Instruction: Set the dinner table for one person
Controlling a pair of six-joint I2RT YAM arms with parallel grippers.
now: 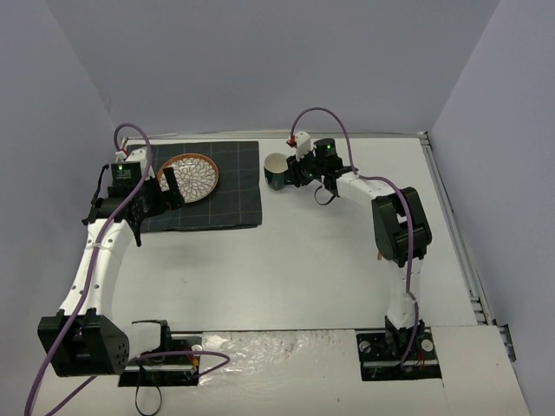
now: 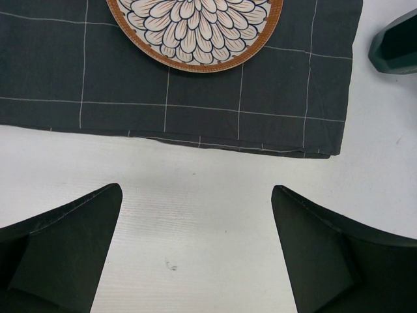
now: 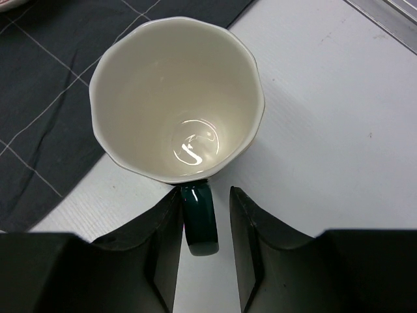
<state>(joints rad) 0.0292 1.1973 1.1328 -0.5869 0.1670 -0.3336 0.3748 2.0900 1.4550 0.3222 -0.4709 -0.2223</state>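
Note:
The white dinner table point(image 1: 303, 260) carries a dark grey checked mat point(image 1: 221, 195) at the back left. A flower-patterned plate with an orange rim point(image 1: 187, 176) lies on the mat. A dark green mug with a white inside point(image 1: 277, 171) stands upright on the table by the mat's right edge. My right gripper point(image 3: 204, 192) is open around the mug's handle point(image 3: 199, 218); the left finger touches it and the right finger stands off by a gap. My left gripper point(image 2: 197, 190) is open and empty over bare table, just off the mat's edge point(image 2: 260, 98), facing the plate point(image 2: 195, 26).
The table's metal rim point(image 1: 447, 199) runs along the right side and shows in the right wrist view point(image 3: 384, 16). Grey walls close in the back and sides. The mug also shows at the upper right of the left wrist view point(image 2: 396, 45).

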